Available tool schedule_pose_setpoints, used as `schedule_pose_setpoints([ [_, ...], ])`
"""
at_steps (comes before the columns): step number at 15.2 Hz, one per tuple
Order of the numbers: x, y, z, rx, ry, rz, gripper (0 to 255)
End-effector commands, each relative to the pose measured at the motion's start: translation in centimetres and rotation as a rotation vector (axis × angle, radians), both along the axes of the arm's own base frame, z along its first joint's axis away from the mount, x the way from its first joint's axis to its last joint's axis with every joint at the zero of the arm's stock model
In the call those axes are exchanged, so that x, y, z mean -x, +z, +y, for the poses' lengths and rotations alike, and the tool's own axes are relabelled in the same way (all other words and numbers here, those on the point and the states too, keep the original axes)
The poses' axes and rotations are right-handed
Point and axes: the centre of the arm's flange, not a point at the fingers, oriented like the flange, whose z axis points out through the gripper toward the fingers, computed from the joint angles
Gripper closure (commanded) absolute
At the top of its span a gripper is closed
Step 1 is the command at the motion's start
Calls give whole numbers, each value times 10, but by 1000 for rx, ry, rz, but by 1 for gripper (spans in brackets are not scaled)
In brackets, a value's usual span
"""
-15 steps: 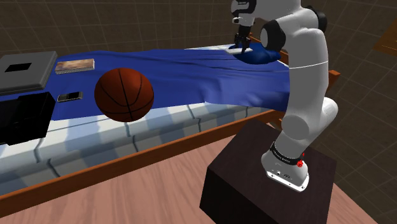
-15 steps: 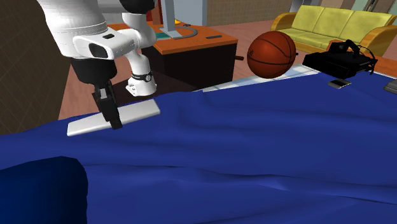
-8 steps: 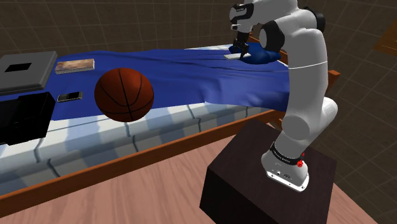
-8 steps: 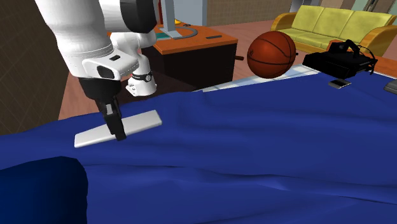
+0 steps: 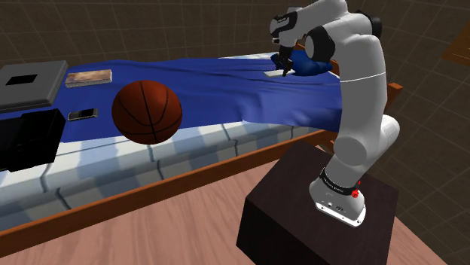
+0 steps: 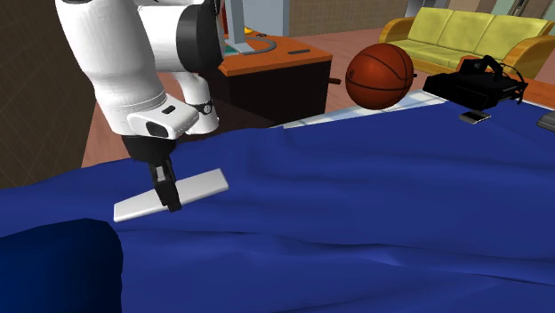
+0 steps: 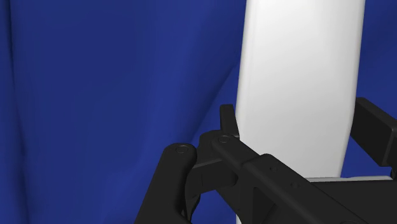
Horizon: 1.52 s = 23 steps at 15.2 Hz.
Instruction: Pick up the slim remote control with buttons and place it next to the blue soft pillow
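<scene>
The placing step is in hand. The tool (image 6: 169, 191) is closed across the middle of the remote (image 6: 201, 185), a plain white slab with no buttons visible. Its two black fingers (image 7: 229, 119) clasp the remote's long sides.

The remote hangs low over the blue blanket (image 6: 374, 204) at the end of the bed where the blue pillow (image 6: 53, 267) lies, just beside that pillow. One end is tipped slightly down. Whether it already touches the cloth, I cannot tell.

The next move seems to call for settling the slab flat on the blanket, then opening the fingers and lifting straight off so it is not dragged along.

The arm rises tall from its stand and bends over at the top. Its wrist points down at the bed, leaning a little toward the pillow.
</scene>
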Motion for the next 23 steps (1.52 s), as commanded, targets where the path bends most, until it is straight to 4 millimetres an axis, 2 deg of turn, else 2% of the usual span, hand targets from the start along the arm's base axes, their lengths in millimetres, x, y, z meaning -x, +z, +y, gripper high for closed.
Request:
schedule_pose_setpoints([
  [1,-1,-10,1,1,0,-1,255],
  [9,-1,-53,1,1,0,-1,255],
  [17,-1,-55,1,1,0,-1,255],
  [18,-1,-55,1,1,0,-1,0],
  [23,-1,-55,1,1,0,-1,0],
])
